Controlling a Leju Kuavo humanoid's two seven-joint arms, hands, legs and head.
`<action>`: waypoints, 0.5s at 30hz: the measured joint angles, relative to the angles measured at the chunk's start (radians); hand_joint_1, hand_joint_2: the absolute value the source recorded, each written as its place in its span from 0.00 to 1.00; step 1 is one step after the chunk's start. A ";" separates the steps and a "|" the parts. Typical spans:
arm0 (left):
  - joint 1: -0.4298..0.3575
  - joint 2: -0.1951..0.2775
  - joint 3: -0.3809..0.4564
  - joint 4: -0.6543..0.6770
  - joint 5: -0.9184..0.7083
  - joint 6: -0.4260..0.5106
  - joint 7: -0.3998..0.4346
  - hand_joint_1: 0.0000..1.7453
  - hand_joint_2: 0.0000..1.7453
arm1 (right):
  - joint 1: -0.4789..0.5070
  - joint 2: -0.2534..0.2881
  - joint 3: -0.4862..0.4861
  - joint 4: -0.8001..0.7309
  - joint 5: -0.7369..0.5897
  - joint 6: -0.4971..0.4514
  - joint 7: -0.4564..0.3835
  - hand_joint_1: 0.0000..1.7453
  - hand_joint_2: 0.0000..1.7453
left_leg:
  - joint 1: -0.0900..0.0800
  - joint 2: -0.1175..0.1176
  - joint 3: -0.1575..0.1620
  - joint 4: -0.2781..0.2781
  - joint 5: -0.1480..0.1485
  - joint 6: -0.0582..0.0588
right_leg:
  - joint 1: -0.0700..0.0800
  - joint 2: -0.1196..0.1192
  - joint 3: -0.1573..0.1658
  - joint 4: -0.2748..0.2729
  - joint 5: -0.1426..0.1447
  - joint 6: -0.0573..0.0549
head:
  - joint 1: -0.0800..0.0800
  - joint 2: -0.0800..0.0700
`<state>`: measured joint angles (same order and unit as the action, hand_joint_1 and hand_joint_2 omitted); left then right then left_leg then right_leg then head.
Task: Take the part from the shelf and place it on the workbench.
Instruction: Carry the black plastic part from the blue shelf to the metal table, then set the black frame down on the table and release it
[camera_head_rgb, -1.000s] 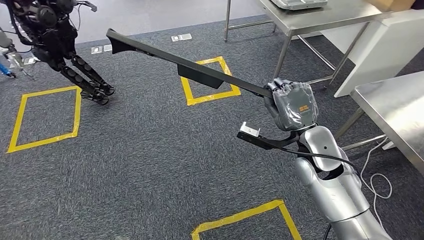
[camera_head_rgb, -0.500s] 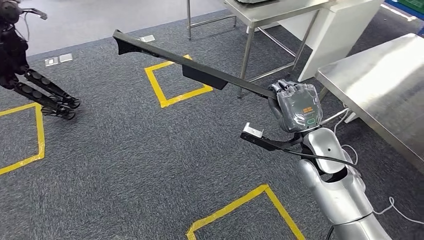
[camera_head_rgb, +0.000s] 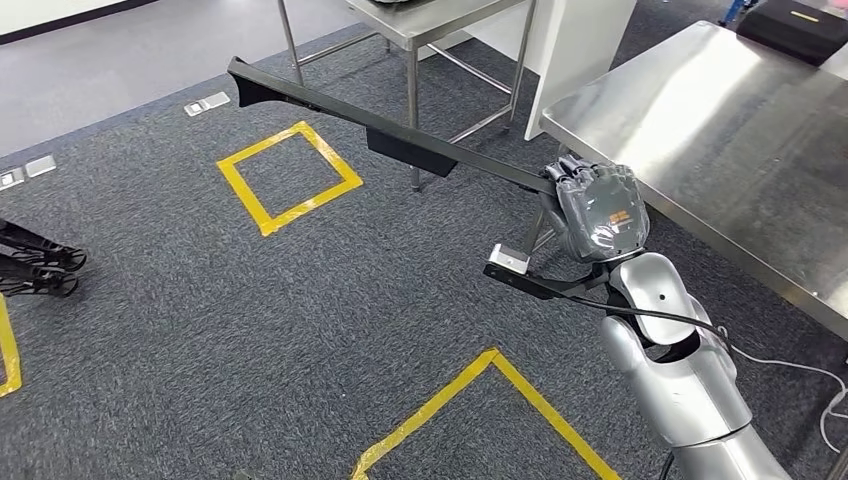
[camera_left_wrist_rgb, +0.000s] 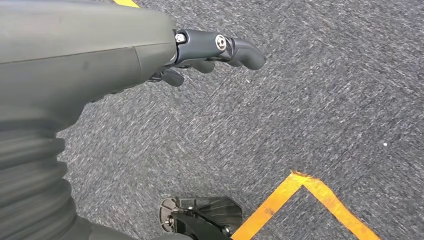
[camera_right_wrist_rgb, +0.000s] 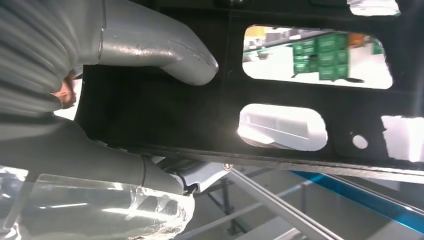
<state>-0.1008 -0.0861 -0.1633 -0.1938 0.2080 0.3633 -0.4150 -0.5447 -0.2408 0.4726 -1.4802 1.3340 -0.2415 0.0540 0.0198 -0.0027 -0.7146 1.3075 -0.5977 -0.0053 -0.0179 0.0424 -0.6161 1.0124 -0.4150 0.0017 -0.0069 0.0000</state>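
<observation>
A long black part (camera_head_rgb: 390, 128) stretches from my right hand (camera_head_rgb: 595, 208) up and to the left over the carpet. My right hand grips one end of it. Close up in the right wrist view, the part (camera_right_wrist_rgb: 280, 80) is a black panel with cut-out holes, and my thumb (camera_right_wrist_rgb: 165, 52) presses on its face. The steel workbench (camera_head_rgb: 720, 150) lies just to the right of my right hand. My left hand (camera_left_wrist_rgb: 200, 52) hangs over the carpet with its fingers curled and nothing in them.
Yellow tape squares (camera_head_rgb: 290, 175) mark the grey carpet. A second steel table (camera_head_rgb: 420, 20) on thin legs stands at the back, with a white cabinet (camera_head_rgb: 575, 45) beside it. A black box (camera_head_rgb: 795, 25) sits on the workbench's far corner. A white cable (camera_head_rgb: 830, 390) trails at right.
The whole view has swung right: the workbench has come closer beside my right hand and the tape squares slid left. The part stays gripped in my right hand.
</observation>
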 joint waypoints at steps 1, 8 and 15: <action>0.000 0.000 0.000 0.000 0.000 0.000 0.000 0.00 1.00 | 0.000 0.000 0.000 0.000 0.000 0.001 0.000 1.00 1.00 | 0.003 -0.002 0.012 -0.035 0.031 -0.001 | -0.001 0.014 0.001 0.002 0.000 0.000 | 0.000 0.000; -0.004 -0.001 0.000 0.000 -0.003 -0.001 0.004 0.00 1.00 | -0.006 0.005 0.003 0.000 -0.001 0.005 0.000 1.00 1.00 | 0.010 -0.047 0.107 -0.257 0.126 0.018 | 0.004 0.090 -0.027 0.012 0.007 0.038 | 0.000 0.000; -0.001 -0.005 0.000 0.000 -0.009 -0.007 0.008 0.00 1.00 | -0.004 0.001 0.000 0.000 -0.001 0.006 0.000 1.00 1.00 | 0.003 0.044 0.112 -0.272 0.135 0.051 | 0.001 -0.029 -0.167 0.293 -0.106 0.051 | 0.011 0.000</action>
<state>-0.1016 -0.0910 -0.1630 -0.1938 0.1987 0.3563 -0.4075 -0.5489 -0.2396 0.4726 -1.4805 1.3329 -0.2355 0.0539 0.0223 0.0413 -0.6025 1.0350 -0.4628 0.0462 -0.0164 0.0139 -0.7831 1.3055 -0.5210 0.0527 0.0044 0.0000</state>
